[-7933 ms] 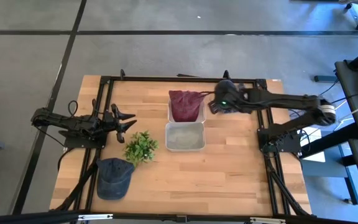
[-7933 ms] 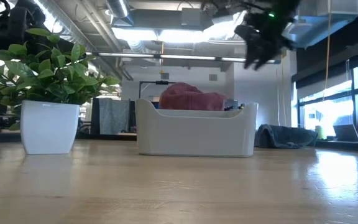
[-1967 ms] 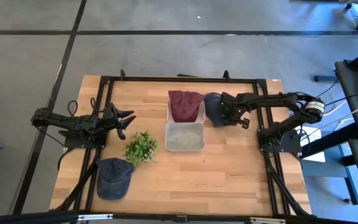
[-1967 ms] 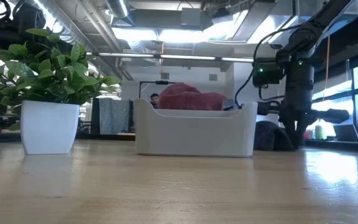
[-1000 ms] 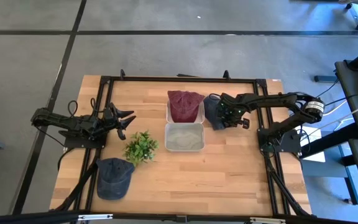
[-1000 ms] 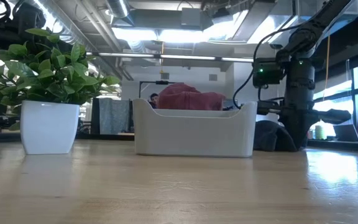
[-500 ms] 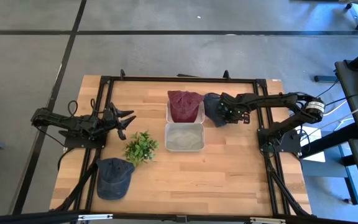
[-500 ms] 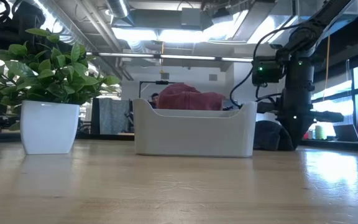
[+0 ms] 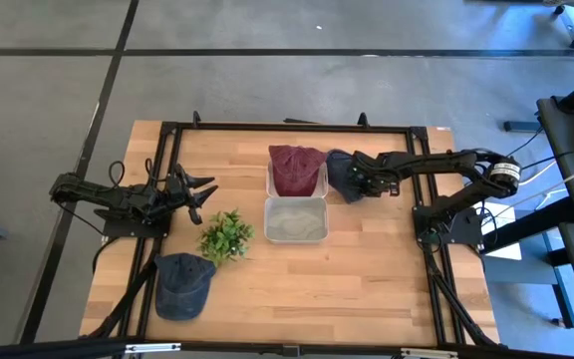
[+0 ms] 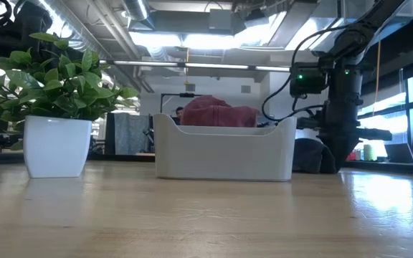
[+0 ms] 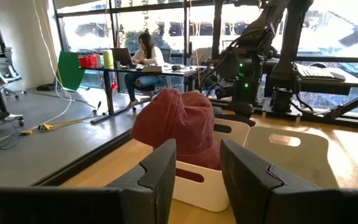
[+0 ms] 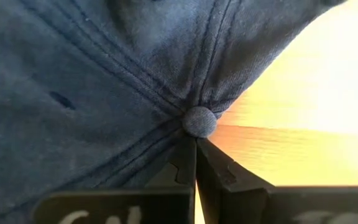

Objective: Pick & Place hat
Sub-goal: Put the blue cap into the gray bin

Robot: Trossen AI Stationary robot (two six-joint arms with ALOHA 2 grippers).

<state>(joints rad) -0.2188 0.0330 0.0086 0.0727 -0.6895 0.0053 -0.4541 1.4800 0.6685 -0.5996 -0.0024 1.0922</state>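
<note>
A dark blue hat [image 9: 337, 168] lies on the wooden table just right of the far white bin [image 9: 271, 181], which holds a red hat [image 9: 297, 166]. My right gripper [image 9: 355, 179] is shut down on that blue hat; its wrist view is filled by the hat's crown [image 12: 92, 74]. Another blue hat [image 9: 182, 283] rests on the table near the front left. My left gripper [image 9: 205, 189] waits open at the table's left, facing the bins and the red hat [image 11: 182, 127]. My right gripper has its shut fingertips [image 12: 185, 155] at the top of the blue hat's crown, right beside the top button [image 12: 199, 121], pinching the cloth there. The fingers come from the table's right, slanting down. The hat lies on the table.
A second white bin [image 9: 297, 237] with grey-green cloth stands nearer than the first. A potted plant [image 9: 227, 236] sits left of it. A black frame [image 9: 287, 127] runs along the table's edges. Bare wood [image 9: 367, 279] lies toward the front right.
My right gripper has come down low onto the blue hat, and the hat has moved slightly with it.
</note>
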